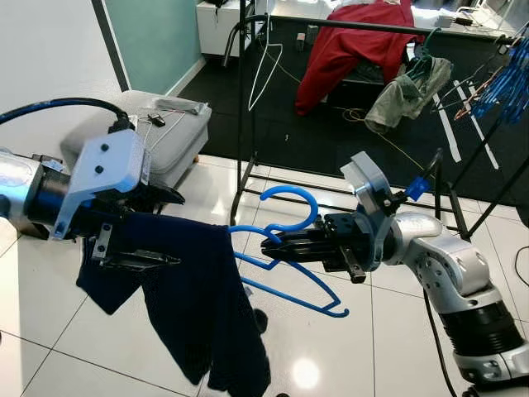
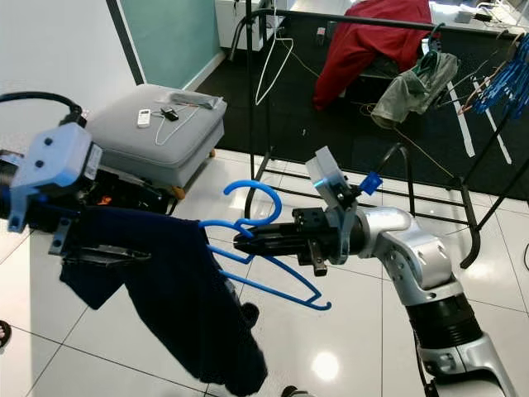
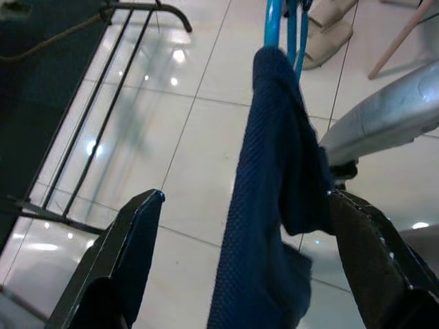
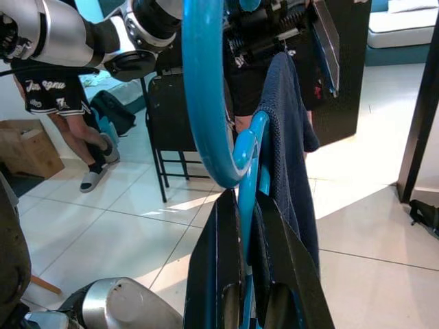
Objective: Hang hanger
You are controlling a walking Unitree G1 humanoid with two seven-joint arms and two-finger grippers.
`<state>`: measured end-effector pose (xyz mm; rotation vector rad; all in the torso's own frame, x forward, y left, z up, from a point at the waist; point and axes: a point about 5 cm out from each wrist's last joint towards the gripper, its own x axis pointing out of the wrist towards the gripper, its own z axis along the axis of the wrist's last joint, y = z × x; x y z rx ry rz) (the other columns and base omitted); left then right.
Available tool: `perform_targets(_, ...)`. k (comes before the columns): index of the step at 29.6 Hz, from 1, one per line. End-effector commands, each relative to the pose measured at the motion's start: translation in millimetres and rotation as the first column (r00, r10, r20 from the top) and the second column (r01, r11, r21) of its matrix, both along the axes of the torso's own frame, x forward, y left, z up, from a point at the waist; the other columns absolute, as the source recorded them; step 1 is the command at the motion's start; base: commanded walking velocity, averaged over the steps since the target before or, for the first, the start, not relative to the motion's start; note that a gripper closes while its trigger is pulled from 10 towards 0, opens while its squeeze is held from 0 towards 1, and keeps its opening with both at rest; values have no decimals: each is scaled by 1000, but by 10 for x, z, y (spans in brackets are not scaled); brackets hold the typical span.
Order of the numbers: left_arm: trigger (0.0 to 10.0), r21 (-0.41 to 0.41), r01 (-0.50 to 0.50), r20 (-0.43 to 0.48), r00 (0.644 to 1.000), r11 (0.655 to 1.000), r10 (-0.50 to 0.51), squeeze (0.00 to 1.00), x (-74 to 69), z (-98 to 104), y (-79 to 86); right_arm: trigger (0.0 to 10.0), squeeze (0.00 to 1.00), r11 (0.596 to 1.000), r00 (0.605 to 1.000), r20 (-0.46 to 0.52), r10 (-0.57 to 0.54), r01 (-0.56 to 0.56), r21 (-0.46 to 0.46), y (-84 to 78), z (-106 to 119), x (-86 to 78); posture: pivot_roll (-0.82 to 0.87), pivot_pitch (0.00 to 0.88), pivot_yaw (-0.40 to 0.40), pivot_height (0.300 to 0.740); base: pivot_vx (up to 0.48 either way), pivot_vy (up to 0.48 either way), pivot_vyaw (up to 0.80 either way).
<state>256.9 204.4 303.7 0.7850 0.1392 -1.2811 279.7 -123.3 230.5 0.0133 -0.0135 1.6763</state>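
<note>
A blue plastic hanger (image 1: 291, 222) is held level over the floor, hook pointing up. My right gripper (image 1: 269, 242) is shut on its neck; the right wrist view shows the fingers (image 4: 206, 274) pinching the stem under the hook (image 4: 202, 89). A dark navy garment (image 1: 198, 314) is draped over the hanger's left shoulder and hangs down. My left gripper (image 1: 175, 228) is open around the cloth's upper part. In the left wrist view its fingers (image 3: 130, 253) stand wide apart with the garment (image 3: 267, 205) between them.
A black clothes rack (image 1: 397, 29) stands ahead, carrying an olive garment (image 1: 405, 95), a white hanger (image 1: 266, 66) and several blue hangers (image 1: 504, 78); a red garment lies behind it. A grey ottoman (image 1: 178, 136) stands at the left. A person's legs (image 4: 68, 130) and a black chair (image 4: 175, 116) are behind.
</note>
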Motion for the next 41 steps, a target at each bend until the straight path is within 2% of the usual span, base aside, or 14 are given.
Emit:
perform_targets(1, 10000, 9, -4, -3, 1000, 1000, 4, 0, 19, -40, -6, 10000, 0, 999, 999, 28, 27, -28, 22, 36, 72, -36, 9, 103, -10, 740, 0, 0, 0)
perform_targets(2, 10000, 9, -4, -3, 1000, 1000, 4, 0, 19, -40, -6, 10000, 0, 999, 999, 28, 27, -28, 22, 36, 72, -36, 9, 103, -10, 740, 0, 0, 0)
perform_targets(3, 9569, 15, -6, -4, 1000, 1000, 6, 0, 24, -49, -8, 10000, 0, 999, 999, 28, 29, -30, 25, 38, 76, -41, 9, 106, -7, 740, 0, 0, 0)
perform_targets(5, 9569, 15, -6, -4, 1000, 1000, 6, 0, 24, -49, -8, 10000, 0, 999, 999, 28, 29, -30, 25, 38, 76, -41, 9, 106, -7, 740, 0, 0, 0)
perform_targets(6, 784, 20, -8, -4, 1000, 1000, 8, 0, 29, -58, -10, 10000, 0, 999, 999, 28, 31, -32, 27, 40, 79, -44, 9, 107, -8, 740, 0, 0, 0)
perform_targets(7, 0, 25, -12, -4, 1000, 1000, 12, 0, 36, -63, -10, 10000, 0, 999, 999, 29, 32, -33, 30, 42, 84, -46, 8, 108, -8, 740, 0, 0, 0)
perform_targets(32, 0, 53, -31, -11, 999, 998, 32, 0, 57, -72, 75, 10000, 0, 999, 1000, 22, 13, -13, 43, 69, 91, -20, 13, 99, -9, 740, 0, 0, 0)
perform_targets(33, 0, 55, -32, -9, 999, 998, 32, 0, 58, -70, 79, 10000, 196, 999, 1000, 18, -7, 6, 47, 71, 93, 3, 13, 97, -9, 740, 0, 0, 0)
perform_targets(34, 0, 58, -33, -3, 999, 998, 34, 0, 60, -67, 82, 10000, 1000, 998, 1000, 13, -28, 27, 49, 65, 91, 25, 14, 91, -8, 740, 0, 0, 0)
perform_targets(41, 0, 80, -70, 55, 996, 994, 66, 0, 121, 1, 123, 10000, 1000, 986, 990, 1, -142, 142, 87, -12, 102, 141, 13, 86, -7, 740, 0, 0, 0)
